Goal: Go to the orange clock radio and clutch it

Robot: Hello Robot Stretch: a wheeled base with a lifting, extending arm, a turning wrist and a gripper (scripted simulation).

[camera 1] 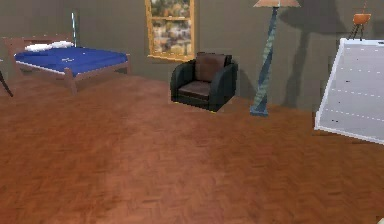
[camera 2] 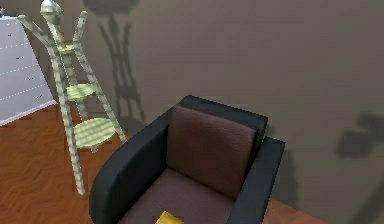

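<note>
We see a small orange object [camera 1: 360,19] on top of the white dresser [camera 1: 352,95]. A floor lamp [camera 1: 267,60] stands near the dresser, a black armchair [camera 1: 204,82] farther from it. We cannot tell the pincer's state.

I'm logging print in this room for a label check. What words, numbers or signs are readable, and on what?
None can be read.
The framed picture on the wall: no lettering visible.
The small orange thing on the white dresser: too small to show digits.
The yellow thing on the armchair seat: no legible marks.
</note>
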